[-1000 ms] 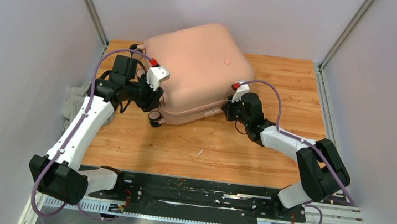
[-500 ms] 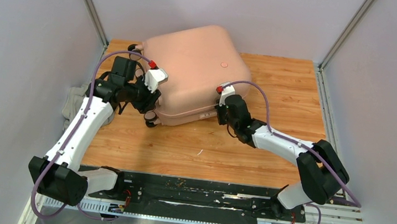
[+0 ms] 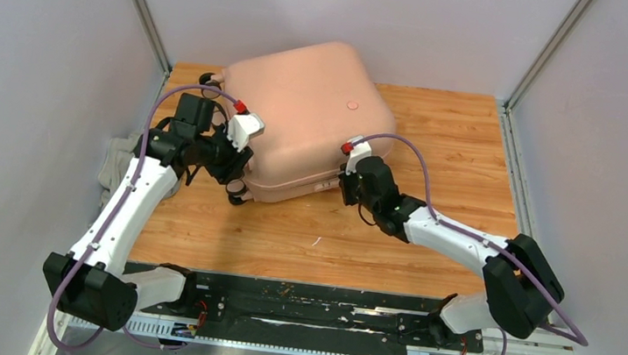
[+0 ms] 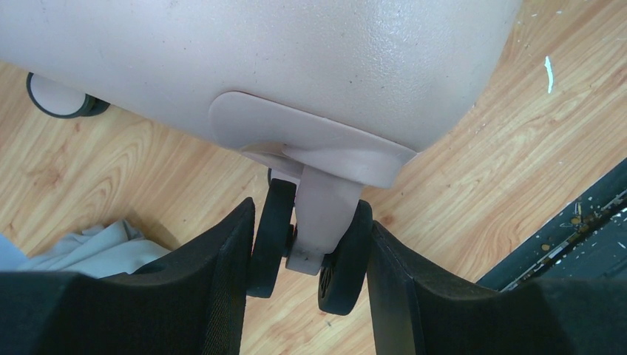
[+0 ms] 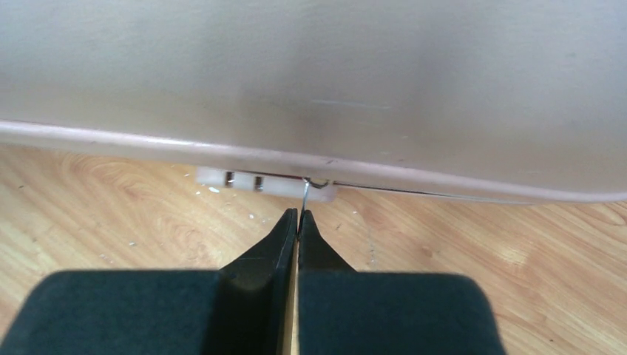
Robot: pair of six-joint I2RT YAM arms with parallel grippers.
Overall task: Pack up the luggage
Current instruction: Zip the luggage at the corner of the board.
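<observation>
Your left jaws are partway closed around a wheel (image 4: pixel 344 255), I'd guess to pin the suitcase (image 3: pixel 309 106) so it can't roll. The right jaws are pinched tight on the thin zipper pull (image 5: pixel 305 194) at the seam, ready to drag it. The suitcase lies closed at the upper middle of the tabletop (image 3: pixel 455 139).

Luggage (image 3: pixel 304 110) interior hidden; grey cloth (image 3: pixel 113 170) partly behind left arm (image 3: pixel 126 211).
</observation>
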